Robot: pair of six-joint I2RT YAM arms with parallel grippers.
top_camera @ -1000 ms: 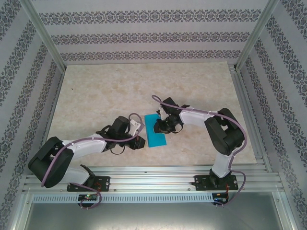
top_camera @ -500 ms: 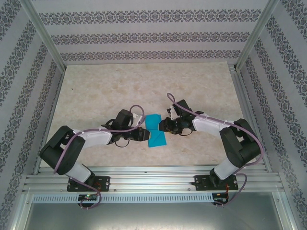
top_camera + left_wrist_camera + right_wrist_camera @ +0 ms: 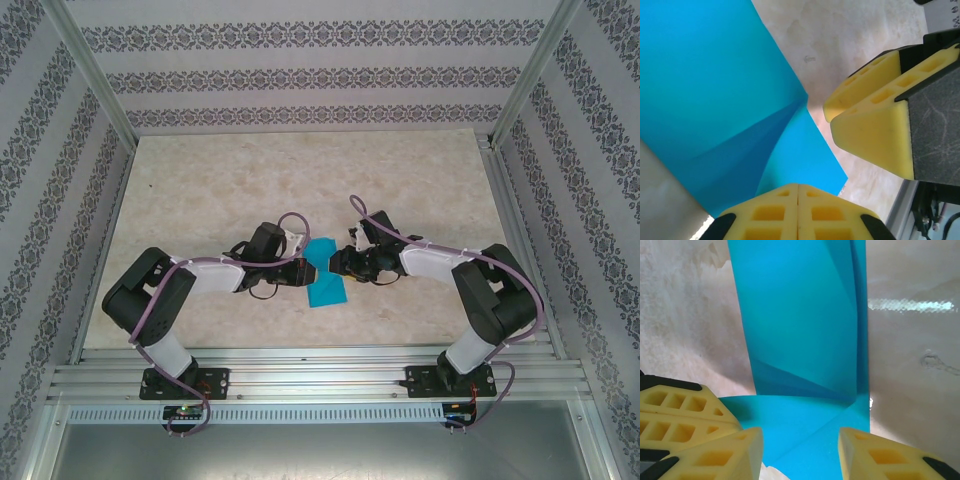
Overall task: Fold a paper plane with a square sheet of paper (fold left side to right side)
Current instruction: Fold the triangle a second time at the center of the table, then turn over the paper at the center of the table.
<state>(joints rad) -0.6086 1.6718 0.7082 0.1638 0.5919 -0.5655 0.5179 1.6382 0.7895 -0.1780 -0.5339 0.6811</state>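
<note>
The blue paper (image 3: 325, 275), folded and creased, lies near the middle of the desk (image 3: 220, 190), a little toward 6 o'clock. At its 9 o'clock edge the left hand (image 3: 301, 272) is clenched, pads pressed together; I cannot tell whether paper is caught between them. At 3 o'clock the right hand (image 3: 339, 263) is released, its fingers (image 3: 715, 455) spread either side of the paper.

Closed left tool (image 3: 798, 187) meets creased paper (image 3: 715, 75)
</note>
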